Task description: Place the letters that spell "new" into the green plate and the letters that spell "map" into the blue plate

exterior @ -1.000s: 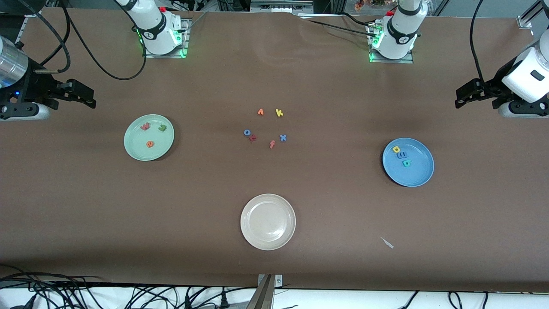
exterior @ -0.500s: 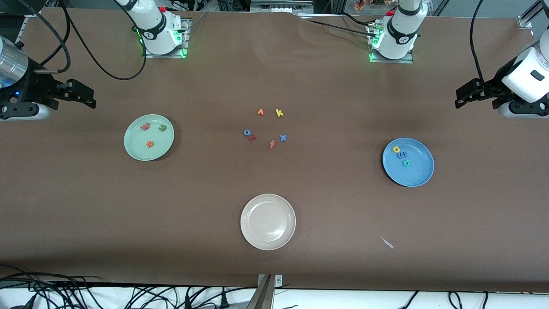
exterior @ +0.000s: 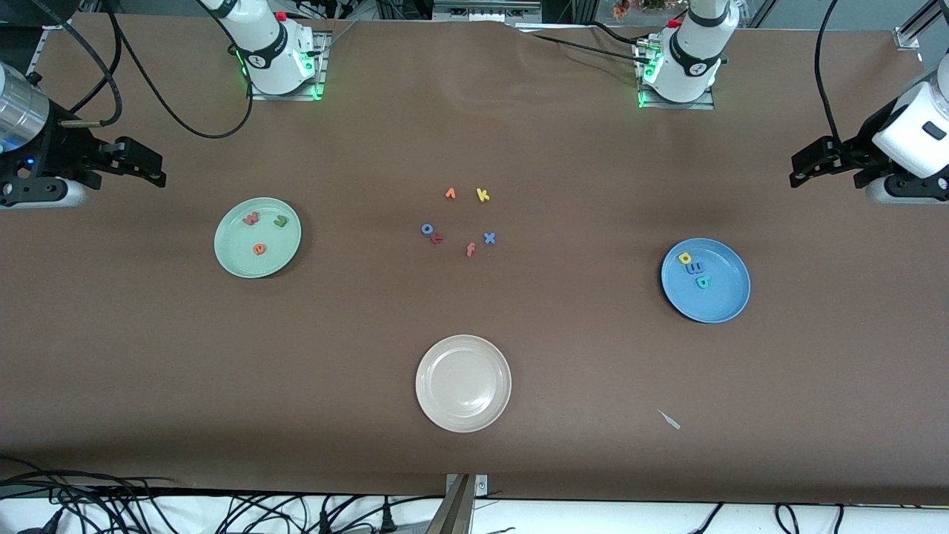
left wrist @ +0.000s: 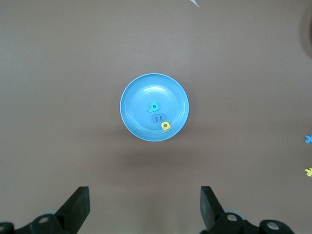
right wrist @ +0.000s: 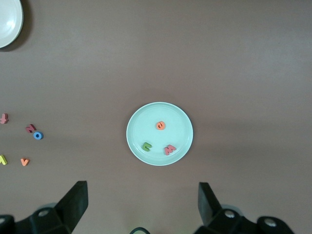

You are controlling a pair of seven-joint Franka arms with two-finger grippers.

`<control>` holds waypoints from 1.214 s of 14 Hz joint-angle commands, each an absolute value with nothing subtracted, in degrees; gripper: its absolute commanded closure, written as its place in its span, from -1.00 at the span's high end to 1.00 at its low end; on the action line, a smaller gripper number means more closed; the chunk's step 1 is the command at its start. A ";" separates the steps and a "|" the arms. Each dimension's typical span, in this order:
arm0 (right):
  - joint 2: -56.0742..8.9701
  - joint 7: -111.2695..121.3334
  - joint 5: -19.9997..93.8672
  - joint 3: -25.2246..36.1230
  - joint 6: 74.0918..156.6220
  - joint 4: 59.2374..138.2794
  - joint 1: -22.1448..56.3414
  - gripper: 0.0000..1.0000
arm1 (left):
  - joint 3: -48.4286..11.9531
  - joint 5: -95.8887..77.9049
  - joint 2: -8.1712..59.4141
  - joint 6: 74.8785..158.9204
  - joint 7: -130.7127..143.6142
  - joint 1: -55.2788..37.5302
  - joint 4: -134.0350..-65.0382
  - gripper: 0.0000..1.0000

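Sitting in the front view, the green plate [exterior: 257, 237] is holding the red w [exterior: 251, 218] at its eleven o'clock, the green n [exterior: 280, 220] at one o'clock and the orange e [exterior: 259, 249] at six o'clock. The blue plate [exterior: 706, 280] is carrying the yellow a [exterior: 685, 258], blue m [exterior: 695, 268] and teal p [exterior: 703, 282]. Spare letters [exterior: 460, 219] are lying mid-table, and a white plate [exterior: 463, 383] is lying nearer the camera. The right gripper [exterior: 148, 165] and left gripper [exterior: 804, 165] are waiting high over the table ends.

Looking down in the left wrist view, the left gripper [left wrist: 145, 207] is hanging with fingers spread over bare table near the blue plate [left wrist: 141, 92].

Looking down in the right wrist view, the right gripper [right wrist: 143, 204] is likewise hanging spread near the green plate [right wrist: 146, 122].
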State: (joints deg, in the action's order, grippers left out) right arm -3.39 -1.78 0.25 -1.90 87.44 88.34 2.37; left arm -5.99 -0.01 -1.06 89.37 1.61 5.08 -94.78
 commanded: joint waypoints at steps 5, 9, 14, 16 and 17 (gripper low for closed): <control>-3.34 -1.32 -0.44 -1.85 86.75 88.24 2.37 1.00 | -6.06 -0.17 -1.93 90.17 0.35 5.54 -95.45 1.00; -3.25 -1.32 -0.44 -1.85 86.75 88.24 2.37 1.00 | -6.15 -0.18 -1.93 90.62 0.35 5.54 -95.54 1.00; -3.34 -1.32 -0.44 -1.85 86.75 88.24 2.37 1.00 | -6.15 -0.26 -1.67 91.23 0.35 5.62 -95.71 1.00; -3.25 -1.32 -0.44 -1.85 86.75 88.24 2.37 1.00 | -6.15 -0.26 -1.67 91.32 0.35 5.62 -95.71 1.00; -3.25 -1.32 -0.44 -1.85 86.75 88.24 2.37 1.00 | -6.15 -0.35 -1.67 91.32 0.35 5.62 -95.71 1.00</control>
State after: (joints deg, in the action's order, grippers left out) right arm -3.44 -1.78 0.25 -1.90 87.39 88.40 2.37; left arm -6.00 -0.01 -1.04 90.39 1.61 5.24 -94.79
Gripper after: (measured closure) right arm 0.000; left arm 0.000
